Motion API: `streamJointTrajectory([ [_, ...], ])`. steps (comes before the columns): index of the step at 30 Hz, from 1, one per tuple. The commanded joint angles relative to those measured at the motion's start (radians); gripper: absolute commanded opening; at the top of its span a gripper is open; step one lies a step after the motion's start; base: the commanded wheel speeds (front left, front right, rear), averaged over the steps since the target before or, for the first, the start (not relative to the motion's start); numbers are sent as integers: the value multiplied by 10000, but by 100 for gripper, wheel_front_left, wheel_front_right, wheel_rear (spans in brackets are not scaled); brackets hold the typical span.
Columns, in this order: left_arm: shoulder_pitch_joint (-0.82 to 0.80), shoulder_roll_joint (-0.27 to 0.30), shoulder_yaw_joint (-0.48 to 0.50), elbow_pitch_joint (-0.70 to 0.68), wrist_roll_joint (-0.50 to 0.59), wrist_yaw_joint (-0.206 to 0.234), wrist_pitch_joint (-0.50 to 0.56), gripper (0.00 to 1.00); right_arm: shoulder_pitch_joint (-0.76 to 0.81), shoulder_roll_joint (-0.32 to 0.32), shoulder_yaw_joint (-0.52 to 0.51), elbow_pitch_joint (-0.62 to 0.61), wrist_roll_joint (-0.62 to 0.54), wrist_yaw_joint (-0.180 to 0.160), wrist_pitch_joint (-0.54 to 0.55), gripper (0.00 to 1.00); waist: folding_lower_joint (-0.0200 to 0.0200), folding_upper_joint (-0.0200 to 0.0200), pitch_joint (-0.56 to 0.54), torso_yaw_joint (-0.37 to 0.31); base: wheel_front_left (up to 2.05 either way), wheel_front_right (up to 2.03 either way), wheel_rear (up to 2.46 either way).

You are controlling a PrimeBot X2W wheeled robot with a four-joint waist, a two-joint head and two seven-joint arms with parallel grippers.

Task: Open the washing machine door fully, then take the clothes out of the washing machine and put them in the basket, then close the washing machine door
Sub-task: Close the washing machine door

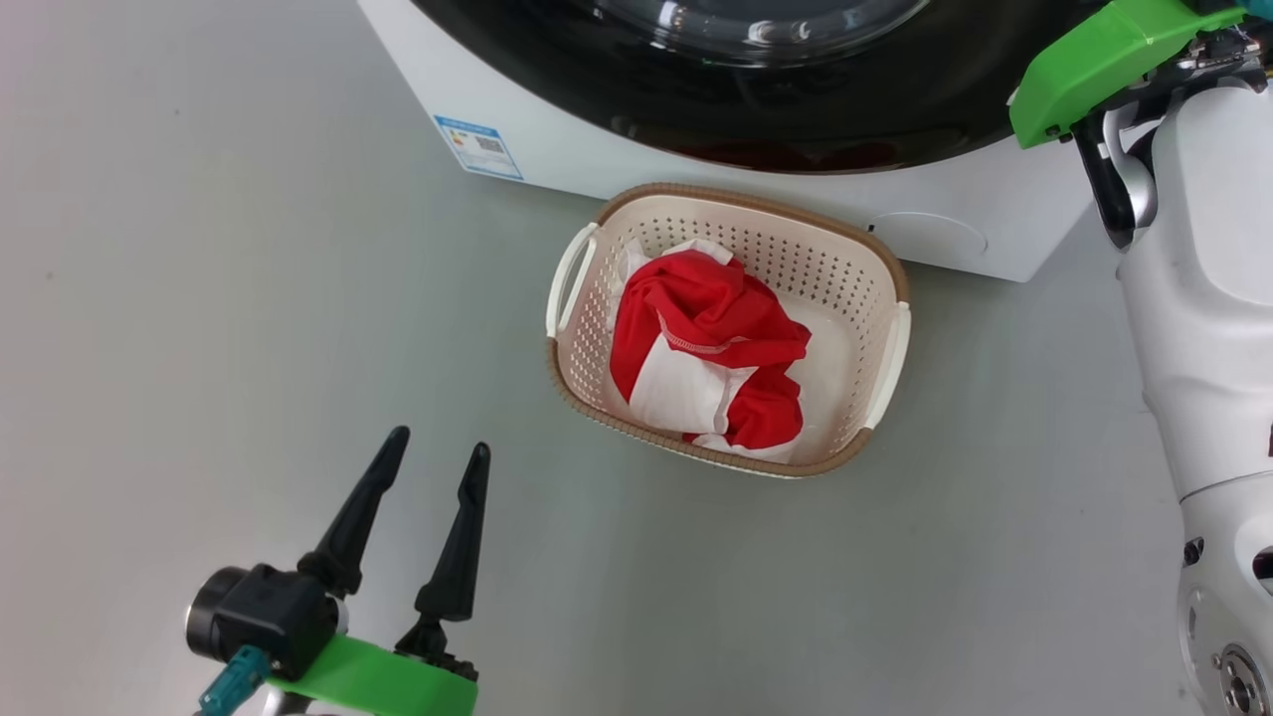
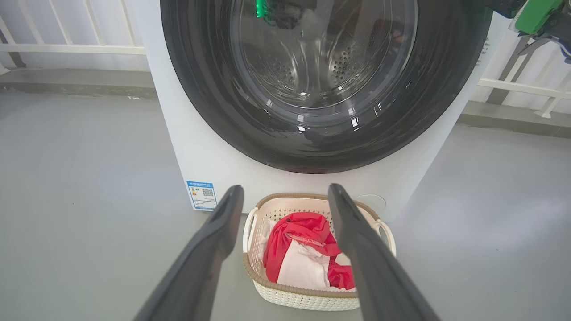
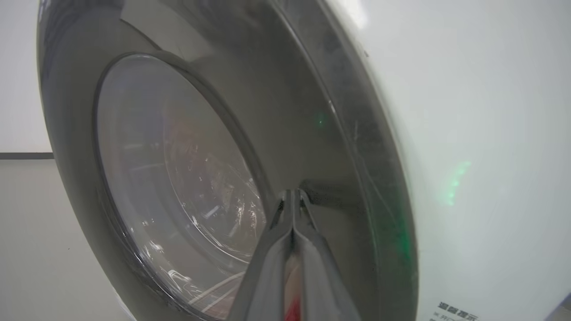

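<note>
The washing machine (image 1: 557, 149) stands at the top of the head view, and the washing machine door (image 1: 776, 109) lies flat against its front. On the floor just before it sits the basket (image 1: 756, 204) with the red-and-white clothes (image 1: 711, 328) piled inside. My left gripper (image 1: 441, 443) hangs open and holds nothing, low and to the left of the basket. In the left wrist view its fingers (image 2: 209, 249) frame the basket (image 2: 308, 301), the clothes (image 2: 303, 240) and the door (image 2: 321, 133). My right gripper (image 3: 292, 192) is shut, with its tips at a dark recess in the door's black rim (image 3: 290, 111).
My white right forearm (image 1: 1213, 298) with its green mount (image 1: 1104, 60) rises along the right edge beside the machine. A blue label (image 1: 479, 147) marks the machine's lower left corner. Grey floor (image 1: 199, 348) spreads to the left, and a white railing (image 2: 67, 44) stands behind.
</note>
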Motion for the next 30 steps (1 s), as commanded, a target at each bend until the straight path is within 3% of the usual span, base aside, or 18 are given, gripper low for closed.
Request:
streamJointTrajectory([
  [1, -147, 173, 356, -160, 86, -55, -120, 100, -56, 178, 170, -363, 165, -98, -51, 0, 0, 0, -104, -131, 0, 0, 0],
  [3, -125, 153, 422, -119, 94, -55, -120, 100, 114, 243, 347, -460, 536, -98, -51, 3, 0, 0, -182, -243, 0, 0, 0],
  [4, -118, 142, 458, -83, 115, -55, -120, 100, 218, 264, 472, -475, 715, -98, -51, 13, 0, 0, -227, -301, 0, 0, 0],
  [5, -112, 139, 507, -43, 173, -55, -120, 100, 312, 278, 611, -513, 858, -98, -51, 34, 0, 0, -271, -372, 0, 0, 0],
  [6, -105, 130, 580, -3, 231, -56, -120, 100, 404, 288, 756, -579, 985, -98, -51, 48, 0, 0, -312, -455, 0, 0, 0],
  [7, -101, 113, 661, 36, 283, -44, -120, 100, 507, 296, 904, -658, 1112, -98, -51, 53, 0, 0, -354, -546, 0, 0, 0],
  [9, -94, 73, 816, 107, 364, 3, -120, 100, 722, 307, 1151, -815, 1372, -98, -51, 100, 0, 0, -437, -735, 0, 0, 0],
  [20, -79, -119, 1335, 719, 257, 32, -120, 100, 2183, 76, 1313, -1908, 2095, -98, -51, 100, 0, 0, -946, -1791, 0, 0, 0],
  [30, -47, -75, 1356, 960, 169, -26, -120, 100, 3771, 11, 783, -3002, 2262, -98, -51, 100, 0, 0, -1452, -2651, 0, 0, 0],
])
